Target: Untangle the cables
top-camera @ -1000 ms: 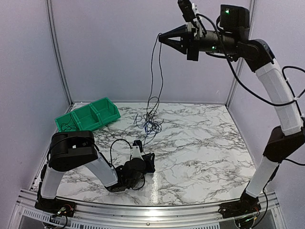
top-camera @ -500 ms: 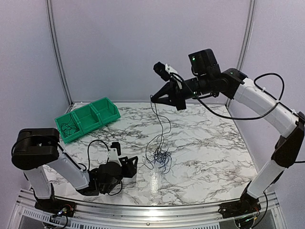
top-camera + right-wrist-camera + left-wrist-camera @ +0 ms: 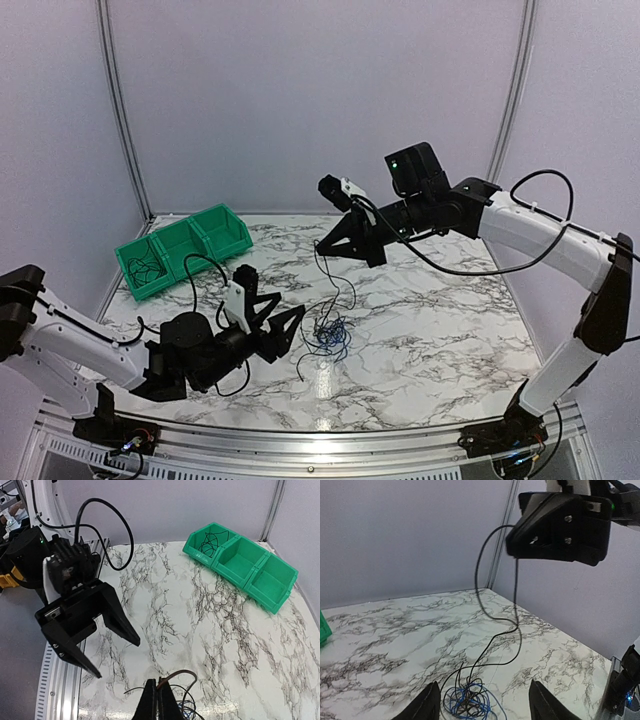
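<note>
A small knot of thin blue and black cables (image 3: 327, 338) lies on the marble table (image 3: 430, 320); it also shows in the left wrist view (image 3: 467, 702). A black strand (image 3: 345, 280) rises from it to my right gripper (image 3: 320, 246), which is shut on a bend in the strand above the table. In the right wrist view the shut fingertips (image 3: 159, 692) pinch the strand (image 3: 185, 675). My left gripper (image 3: 290, 326) is open, just left of the knot, its fingers (image 3: 427, 705) either side of the knot in its own view.
A green three-compartment bin (image 3: 185, 246) stands at the back left, with thin black wire in its left compartment (image 3: 210, 540). White walls and metal posts enclose the table. The metal rail (image 3: 300, 440) runs along the near edge.
My right gripper has come down from high up, lowering the strand; the knot has shifted nearer the front. My left gripper has lifted and moved right toward the knot.
</note>
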